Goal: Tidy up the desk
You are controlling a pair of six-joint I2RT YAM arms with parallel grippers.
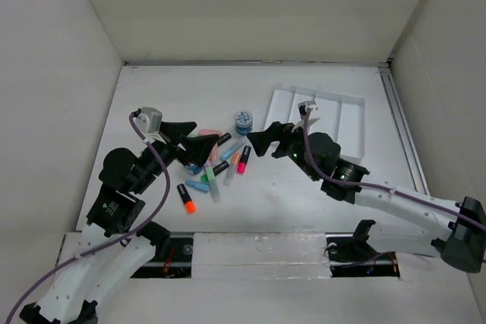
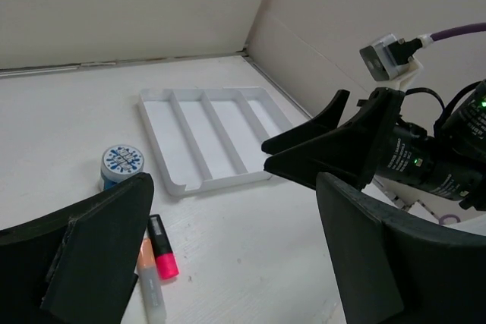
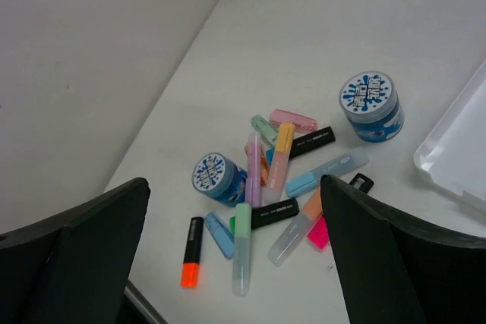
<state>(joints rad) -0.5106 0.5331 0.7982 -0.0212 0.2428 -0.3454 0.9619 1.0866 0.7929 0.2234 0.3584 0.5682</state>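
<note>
- Plain, matte white tabletop, flat, spreads under everything; white walls around it
- Left of the ribbed white plastic tray: a heap of slim pastel and neon highlighters; a round blue tin just beside the tray
- Left gripper hovers over the heap, fingers apart; right gripper, at the tray's left edge, likewise spread; both elbows bent

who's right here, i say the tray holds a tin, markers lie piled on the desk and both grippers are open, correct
Wrong on the tray only. The tray is empty: the left wrist view shows its compartments bare. Both tins stand on the desk. The markers do lie piled there, and the left gripper and right gripper are open.
</note>
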